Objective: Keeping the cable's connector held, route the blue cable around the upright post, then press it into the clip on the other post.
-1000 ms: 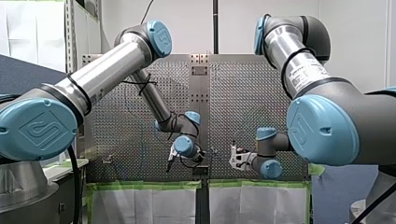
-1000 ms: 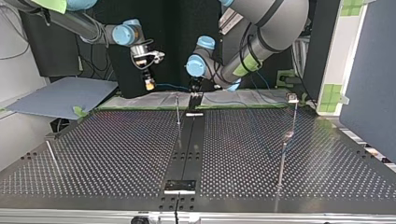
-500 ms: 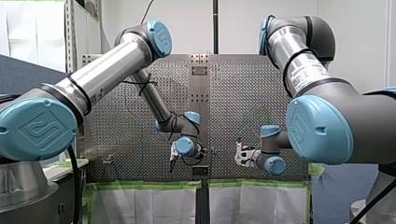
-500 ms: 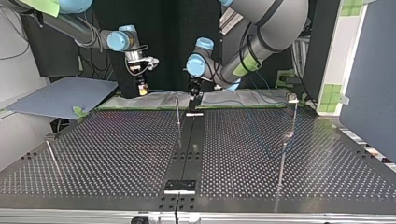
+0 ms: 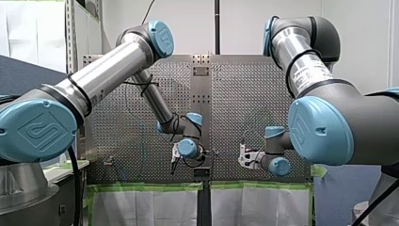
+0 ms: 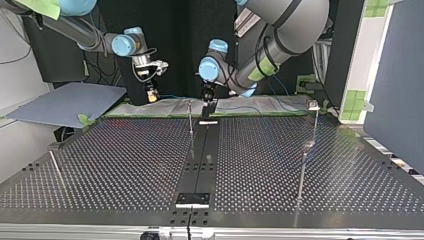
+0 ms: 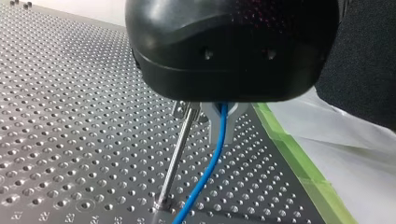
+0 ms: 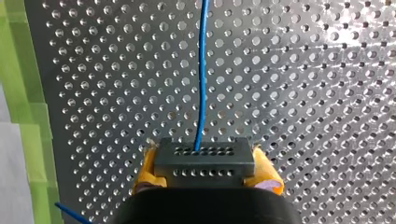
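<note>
Right fingers: my right gripper (image 8: 204, 164) clamps the connector (image 8: 204, 156) between yellow pads (image 8: 270, 183).
Left fingers: my left gripper (image 7: 223, 122) is closed around the blue cable (image 7: 208, 164).
Cable: runs just beside the upright post (image 7: 178, 156) to the connector in my right gripper.

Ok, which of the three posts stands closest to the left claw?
The thin middle post, right beside the left claw. The clip-topped post and the post at the top view's left stand far out to either side.
</note>
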`<state>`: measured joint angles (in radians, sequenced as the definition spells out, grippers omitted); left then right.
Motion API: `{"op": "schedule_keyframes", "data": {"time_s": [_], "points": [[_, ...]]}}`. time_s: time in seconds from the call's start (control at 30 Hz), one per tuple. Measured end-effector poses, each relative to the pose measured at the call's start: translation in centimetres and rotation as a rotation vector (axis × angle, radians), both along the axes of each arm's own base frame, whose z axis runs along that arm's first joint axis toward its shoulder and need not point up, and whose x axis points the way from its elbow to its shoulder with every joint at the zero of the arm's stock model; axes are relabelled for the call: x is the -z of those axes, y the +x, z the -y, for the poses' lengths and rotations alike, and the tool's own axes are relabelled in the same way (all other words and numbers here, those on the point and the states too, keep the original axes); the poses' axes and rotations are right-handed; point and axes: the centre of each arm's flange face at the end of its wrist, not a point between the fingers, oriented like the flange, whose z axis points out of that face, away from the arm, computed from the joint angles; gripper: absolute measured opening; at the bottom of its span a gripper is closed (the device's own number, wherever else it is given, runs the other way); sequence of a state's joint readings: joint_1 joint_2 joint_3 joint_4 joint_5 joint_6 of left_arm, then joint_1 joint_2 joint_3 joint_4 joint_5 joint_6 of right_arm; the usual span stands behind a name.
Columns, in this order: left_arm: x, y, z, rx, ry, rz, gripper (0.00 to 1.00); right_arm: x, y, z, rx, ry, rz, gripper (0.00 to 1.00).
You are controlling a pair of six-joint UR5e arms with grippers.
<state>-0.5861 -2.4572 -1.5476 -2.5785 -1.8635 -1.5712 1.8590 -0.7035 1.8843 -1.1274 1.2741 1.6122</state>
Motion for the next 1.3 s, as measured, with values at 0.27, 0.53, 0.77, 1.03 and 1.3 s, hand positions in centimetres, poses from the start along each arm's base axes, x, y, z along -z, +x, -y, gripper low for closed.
{"op": "schedule_keyframes", "data": {"time_s": [0.27,0.53,0.77,1.03,1.3], "points": [[0.1,-0.3,0.5,0.021,-0.015,-0.001,0.00,0.1,-0.1,0.7,-0.031,0.014,0.018,0.00],[1.5,-0.7,0.4,0.025,-0.009,-0.026,0.00,2.9,-0.4,0.9,-0.029,0.068,-0.006,0.00],[2.6,-0.8,0.3,0.038,-0.023,-0.045,0.00,3.3,-0.8,2.0,-0.017,0.069,-0.031,0.00],[1.6,0.5,1.5,0.068,-0.102,-0.029,0.00,3.1,-0.8,2.5,-0.017,0.054,-0.035,0.00],[0.7,1.4,2.1,0.072,-0.122,-0.018,0.00,2.8,-0.6,3.3,-0.017,0.048,-0.038,0.00]]}}
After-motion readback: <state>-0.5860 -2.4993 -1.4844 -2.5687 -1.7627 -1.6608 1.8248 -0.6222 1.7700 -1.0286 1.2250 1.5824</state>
